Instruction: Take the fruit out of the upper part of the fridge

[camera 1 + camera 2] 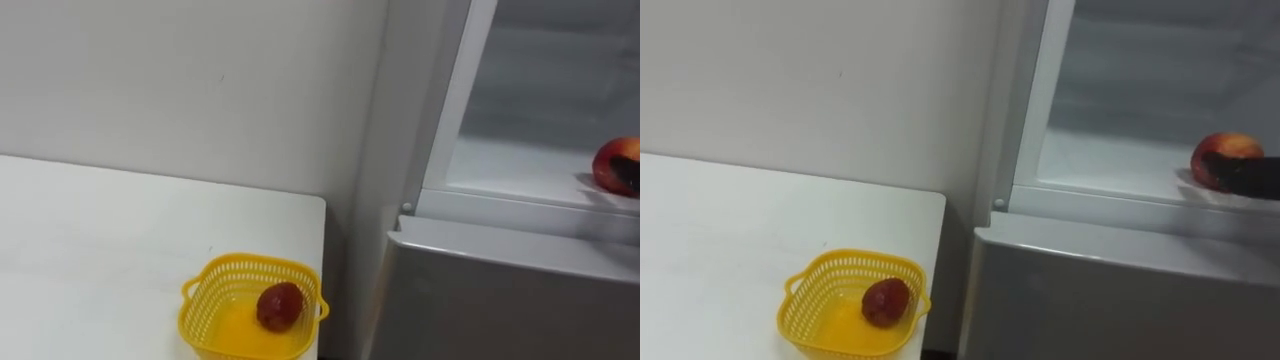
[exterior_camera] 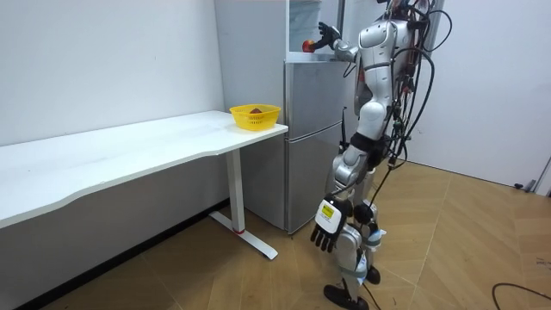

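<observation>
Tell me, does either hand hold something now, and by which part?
Nothing is held yet. The right hand is open at the right side of the red fruit in the upper fridge; the left hand hangs empty.

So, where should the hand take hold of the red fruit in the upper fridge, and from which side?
Round its middle, from the open front, where the right hand reaches beside it. The red fruit is round and sits alone near the front edge of the shelf, so fingers should close round both sides.

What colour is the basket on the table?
Yellow; the basket shows best in the left eye view.
</observation>
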Tool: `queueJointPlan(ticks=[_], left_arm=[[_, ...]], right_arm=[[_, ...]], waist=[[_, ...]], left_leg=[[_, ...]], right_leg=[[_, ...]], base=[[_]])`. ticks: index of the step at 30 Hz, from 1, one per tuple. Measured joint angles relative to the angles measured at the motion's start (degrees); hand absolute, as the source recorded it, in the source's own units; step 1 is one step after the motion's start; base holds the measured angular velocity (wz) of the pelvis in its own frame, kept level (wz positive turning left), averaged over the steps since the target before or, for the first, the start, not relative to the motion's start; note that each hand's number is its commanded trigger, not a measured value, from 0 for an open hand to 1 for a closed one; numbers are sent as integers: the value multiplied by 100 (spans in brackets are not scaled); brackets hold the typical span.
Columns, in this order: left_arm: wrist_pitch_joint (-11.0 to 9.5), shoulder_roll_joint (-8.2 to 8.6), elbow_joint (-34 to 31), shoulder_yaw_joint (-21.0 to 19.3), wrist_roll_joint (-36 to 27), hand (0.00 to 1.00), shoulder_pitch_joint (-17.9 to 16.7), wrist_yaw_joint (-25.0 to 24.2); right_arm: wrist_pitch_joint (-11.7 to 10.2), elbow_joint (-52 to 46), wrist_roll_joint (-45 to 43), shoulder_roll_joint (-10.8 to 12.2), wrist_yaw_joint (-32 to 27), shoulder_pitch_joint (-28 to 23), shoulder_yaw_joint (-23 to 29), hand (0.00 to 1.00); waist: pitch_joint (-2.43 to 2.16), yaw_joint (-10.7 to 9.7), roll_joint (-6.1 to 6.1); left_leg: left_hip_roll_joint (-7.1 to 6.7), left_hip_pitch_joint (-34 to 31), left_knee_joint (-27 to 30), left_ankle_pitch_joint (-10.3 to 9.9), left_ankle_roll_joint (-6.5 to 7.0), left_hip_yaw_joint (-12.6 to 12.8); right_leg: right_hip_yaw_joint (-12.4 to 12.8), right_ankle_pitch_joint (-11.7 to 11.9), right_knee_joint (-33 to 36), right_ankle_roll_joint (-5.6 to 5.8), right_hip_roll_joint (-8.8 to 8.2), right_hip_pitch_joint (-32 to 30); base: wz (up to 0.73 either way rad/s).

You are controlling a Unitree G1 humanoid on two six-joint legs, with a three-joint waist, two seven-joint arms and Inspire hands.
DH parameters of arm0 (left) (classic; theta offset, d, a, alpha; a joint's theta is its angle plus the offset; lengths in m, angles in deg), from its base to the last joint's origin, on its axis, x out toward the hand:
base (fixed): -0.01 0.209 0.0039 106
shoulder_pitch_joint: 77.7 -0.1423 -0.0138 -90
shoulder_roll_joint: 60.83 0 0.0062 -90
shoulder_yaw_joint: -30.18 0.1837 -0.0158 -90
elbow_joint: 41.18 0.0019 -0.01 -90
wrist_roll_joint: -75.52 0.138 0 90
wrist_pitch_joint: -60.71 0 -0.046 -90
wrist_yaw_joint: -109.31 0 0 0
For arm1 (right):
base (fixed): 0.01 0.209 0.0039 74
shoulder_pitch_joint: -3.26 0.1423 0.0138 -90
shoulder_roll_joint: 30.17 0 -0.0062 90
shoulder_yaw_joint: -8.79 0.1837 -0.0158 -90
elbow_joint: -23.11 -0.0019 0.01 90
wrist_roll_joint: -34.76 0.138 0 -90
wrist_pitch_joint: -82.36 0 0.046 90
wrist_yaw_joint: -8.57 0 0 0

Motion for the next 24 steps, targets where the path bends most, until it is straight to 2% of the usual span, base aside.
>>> queueJointPlan(ticks=[5, 7, 10, 24], left_arm=[[60, -12, -4, -11, -10, 0, -88, -28], [64, -27, -4, -8, -23, 0, -97, -13], [63, -32, -4, -8, -41, 0, -93, 11], [74, -43, -29, -71, -34, 0, -97, 57]], right_arm=[[27, 403, 192, -81, 160, 182, -15, 0], [27, 679, 247, -211, 228, 372, -233, 0], [27, 758, 253, -284, 289, 444, -344, 0], [28, 933, 950, -305, 680, 446, -401, 0]], waist=[[11, -24, -27], [12, -41, -34], [7, -43, -39], [-1, -17, -47]], left_leg=[[-8, -33, 35, 0, 0, 2], [-6, -20, 38, 0, 0, 1], [-6, 0, 42, 0, 0, 4], [-11, 5, 57, 2, -2, -56]], right_leg=[[8, -6, -4, -7, -3, -11], [7, -6, -5, -7, -1, 10], [3, -7, -9, -7, 0, 34], [-19, -6, -13, -8, 2, 57]], base=[[0], [0], [0], [0]])
